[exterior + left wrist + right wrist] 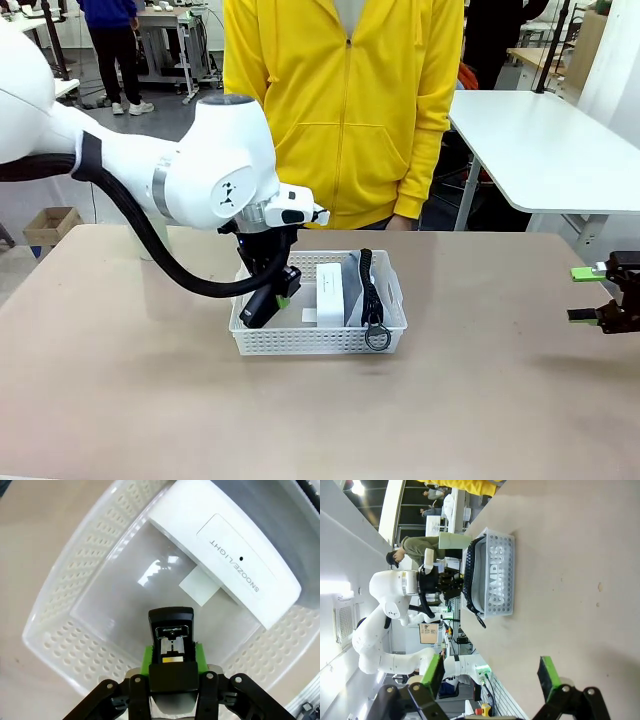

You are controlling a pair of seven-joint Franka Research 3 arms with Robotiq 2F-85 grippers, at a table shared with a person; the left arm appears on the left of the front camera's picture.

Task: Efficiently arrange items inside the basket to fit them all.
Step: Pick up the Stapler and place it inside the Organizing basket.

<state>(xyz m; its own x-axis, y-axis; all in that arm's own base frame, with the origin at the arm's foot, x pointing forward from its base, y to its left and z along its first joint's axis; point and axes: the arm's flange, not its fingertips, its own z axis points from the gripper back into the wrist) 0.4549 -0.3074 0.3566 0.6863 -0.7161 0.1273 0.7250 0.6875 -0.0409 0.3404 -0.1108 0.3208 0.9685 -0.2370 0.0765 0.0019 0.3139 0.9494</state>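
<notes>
Found black stapler (256, 312) clamped between the green pads of left gripper (276, 298), inside white basket (320, 342) at its left end. Noted long axis across the fingers, slanting down toward the basket's front-left. Recorded white device (330, 290) and grey pouch (368, 288) standing on edge alongside. Found right gripper (592, 295) spread wide, holding nothing, over tan table (480, 400). Noted white side table (540, 140) behind and person (345, 110) in yellow at the far side.

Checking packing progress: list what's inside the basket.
The basket holds a white device on edge, a pouch, a label, and a stapler in the left hand. Floor beneath device and pouch is hidden.
</notes>
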